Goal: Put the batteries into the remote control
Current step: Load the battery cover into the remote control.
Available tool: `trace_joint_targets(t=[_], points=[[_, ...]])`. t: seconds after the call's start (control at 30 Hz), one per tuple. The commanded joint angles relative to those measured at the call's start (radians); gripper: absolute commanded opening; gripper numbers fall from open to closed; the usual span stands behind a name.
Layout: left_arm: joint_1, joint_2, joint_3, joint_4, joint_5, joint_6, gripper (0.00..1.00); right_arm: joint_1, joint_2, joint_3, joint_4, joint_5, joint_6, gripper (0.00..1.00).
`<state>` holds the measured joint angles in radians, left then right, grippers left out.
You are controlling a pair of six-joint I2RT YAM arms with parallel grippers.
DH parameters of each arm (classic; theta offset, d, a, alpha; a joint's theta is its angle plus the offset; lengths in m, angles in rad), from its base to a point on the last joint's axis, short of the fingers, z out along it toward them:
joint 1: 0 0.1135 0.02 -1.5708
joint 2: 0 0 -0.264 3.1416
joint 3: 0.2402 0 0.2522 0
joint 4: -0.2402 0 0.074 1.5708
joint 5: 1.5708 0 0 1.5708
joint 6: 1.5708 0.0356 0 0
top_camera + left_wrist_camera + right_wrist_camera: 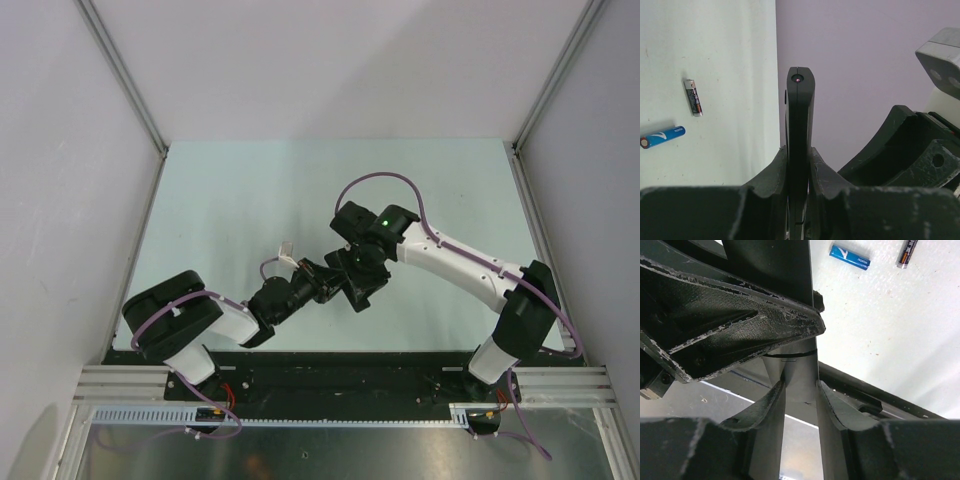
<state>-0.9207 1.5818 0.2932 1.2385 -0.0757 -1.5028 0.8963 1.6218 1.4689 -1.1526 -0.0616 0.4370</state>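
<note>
While both claws meet over the middle of the table (730,60), I find the left claw (799,165) clamped on the remote control (799,115). It is seen edge-on, its long axis running straight out from the fingers to a small emitter at the tip. The right claw (800,390) is part open at the back end of the same bar, not yet gripping it.

The battery recess does not show in any view, so I cannot say what is loaded. Two loose cells lie flat on the table, off to the left of the left claw and well apart from both claws. The blue battery (662,136) lies crosswise to the remote and the dark grey battery (693,97) nearly parallel to it.

Labels: a white swoosh on the blue cell; all lettering is too small to read.

I judge one claw must be free before a cell can be fetched.
</note>
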Motion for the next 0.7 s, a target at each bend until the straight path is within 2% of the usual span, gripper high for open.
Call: trace_joint_targets(t=[0.0, 0.53, 0.67], points=[[-0.010, -0.031, 0.017, 0.346, 0.020, -0.051, 0.00, -0.008, -0.034, -0.009, 0.033, 0.051, 0.008, 0.36], [-0.009, -0.023, 0.008, 0.348, 0.008, -0.062, 0.00, -0.045, -0.123, 0.045, 0.030, 0.040, 0.039, 0.45], [-0.001, -0.019, 0.000, 0.348, 0.008, -0.069, 0.00, -0.082, -0.200, 0.035, 0.079, 0.031, 0.069, 0.46]])
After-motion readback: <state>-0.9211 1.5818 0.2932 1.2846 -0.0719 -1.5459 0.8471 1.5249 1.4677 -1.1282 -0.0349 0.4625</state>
